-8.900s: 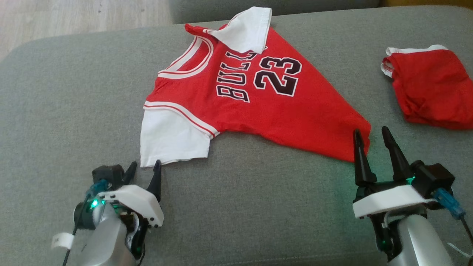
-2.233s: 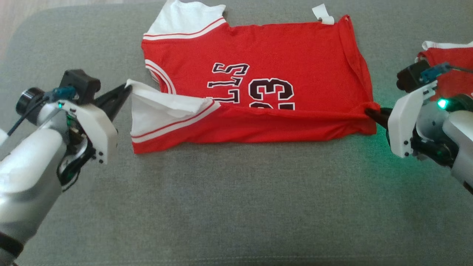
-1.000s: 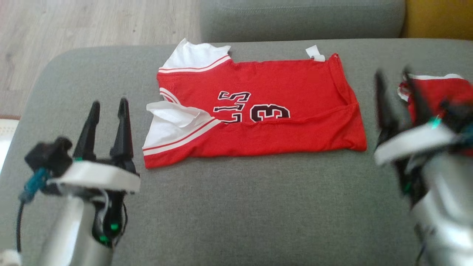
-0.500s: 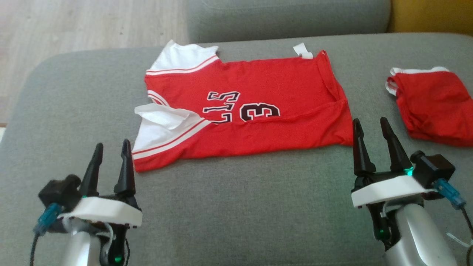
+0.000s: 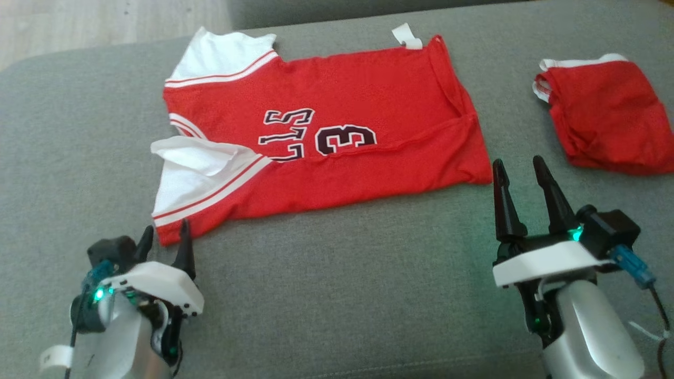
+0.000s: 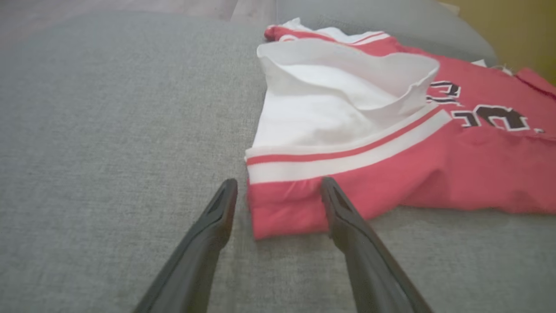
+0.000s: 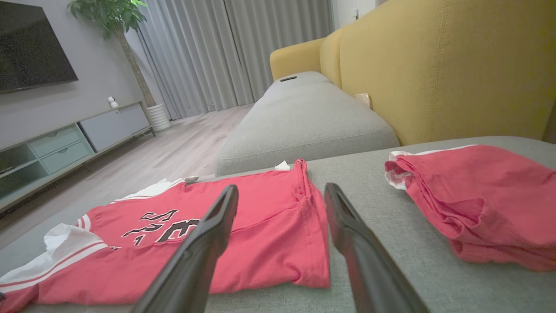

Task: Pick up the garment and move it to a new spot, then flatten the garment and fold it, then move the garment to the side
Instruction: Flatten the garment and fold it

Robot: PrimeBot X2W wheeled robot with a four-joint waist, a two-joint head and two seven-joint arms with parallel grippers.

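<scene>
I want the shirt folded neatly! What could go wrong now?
The white sleeve lies crumpled on the shirt, so another fold might trap a lump. The open left gripper points at the shirt's near corner and might pinch just one layer. The right gripper is near the other red clothes and might snag them.

Red jersey [image 5: 368,89], white sleeves [image 5: 181,184], black lettering [image 5: 345,141], grey sofa [image 5: 337,295]

jersey [image 5: 342,95] on cushion [image 5: 342,295], second garment [image 5: 605,121] apart to its right
</scene>
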